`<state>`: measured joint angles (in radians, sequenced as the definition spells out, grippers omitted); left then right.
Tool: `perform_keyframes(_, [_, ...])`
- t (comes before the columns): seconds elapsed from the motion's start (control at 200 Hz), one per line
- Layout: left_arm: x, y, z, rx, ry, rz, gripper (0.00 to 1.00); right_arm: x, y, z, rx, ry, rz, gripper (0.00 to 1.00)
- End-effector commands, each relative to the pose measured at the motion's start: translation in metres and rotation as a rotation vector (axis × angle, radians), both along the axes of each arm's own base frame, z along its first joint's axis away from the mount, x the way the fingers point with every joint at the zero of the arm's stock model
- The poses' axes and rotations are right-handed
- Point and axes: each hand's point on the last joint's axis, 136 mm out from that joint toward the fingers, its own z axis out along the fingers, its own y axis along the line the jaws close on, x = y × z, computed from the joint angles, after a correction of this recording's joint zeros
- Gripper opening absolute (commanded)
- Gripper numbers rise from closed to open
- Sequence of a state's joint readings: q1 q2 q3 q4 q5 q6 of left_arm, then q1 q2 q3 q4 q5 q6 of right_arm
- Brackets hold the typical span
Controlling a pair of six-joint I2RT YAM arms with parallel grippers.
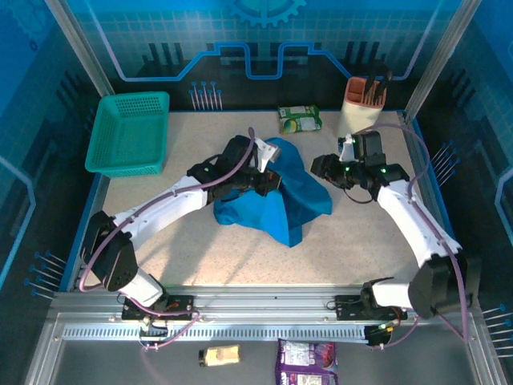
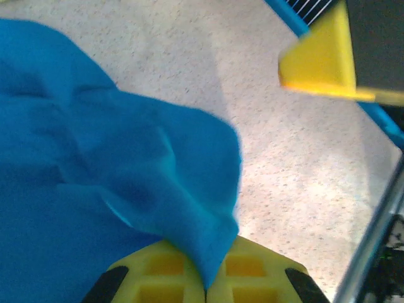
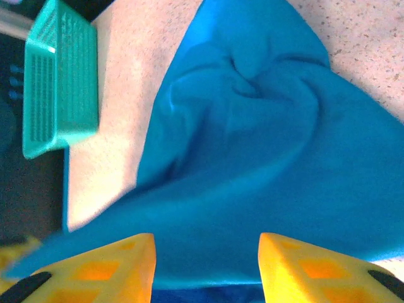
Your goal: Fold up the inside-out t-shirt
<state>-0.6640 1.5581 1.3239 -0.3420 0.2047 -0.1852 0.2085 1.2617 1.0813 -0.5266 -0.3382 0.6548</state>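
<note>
The inside-out t-shirt (image 1: 280, 196) is a plain blue heap bunched up in the middle of the table, also seen in the left wrist view (image 2: 95, 189) and the right wrist view (image 3: 265, 145). My left gripper (image 1: 272, 180) reaches in from the left and is shut on a fold of the shirt, the cloth pinched between its yellow fingers (image 2: 211, 281). My right gripper (image 1: 315, 167) hovers at the shirt's right side. Its yellow jaws stand open (image 3: 207, 268) with the blue cloth lying behind the gap, not pinched.
A teal mesh basket (image 1: 128, 132) stands at the back left, also in the right wrist view (image 3: 57, 82). A green snack packet (image 1: 299, 119) and an orange holder (image 1: 365, 100) are at the back. Two packets (image 1: 306, 362) lie below the front rail.
</note>
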Motion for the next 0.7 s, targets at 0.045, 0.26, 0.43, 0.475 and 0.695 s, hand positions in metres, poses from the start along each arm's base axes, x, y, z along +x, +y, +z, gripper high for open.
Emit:
perform_keyframes(0.045, [-0.017, 0.005, 0.025, -0.032, 0.074, -0.049, 0.0, -0.055, 0.017, -0.011, -0.122, -0.076, 0.141, 0.31])
perform_keyframes(0.26, [-0.029, 0.007, 0.041, -0.037, 0.079, -0.096, 0.0, -0.072, 0.055, -0.065, -0.264, -0.211, 0.245, 0.05])
perform_keyframes(0.43, [-0.046, 0.01, 0.047, -0.042, 0.098, -0.149, 0.0, -0.053, 0.077, -0.085, -0.322, -0.343, 0.312, 0.0])
perform_keyframes(0.475, [-0.05, 0.011, 0.048, -0.047, 0.104, -0.159, 0.0, -0.049, 0.086, -0.087, -0.33, -0.386, 0.341, 0.0])
perform_keyframes(0.695, [-0.062, 0.014, 0.056, -0.07, 0.116, -0.176, 0.0, -0.03, 0.123, -0.094, -0.319, -0.528, 0.4, 0.0])
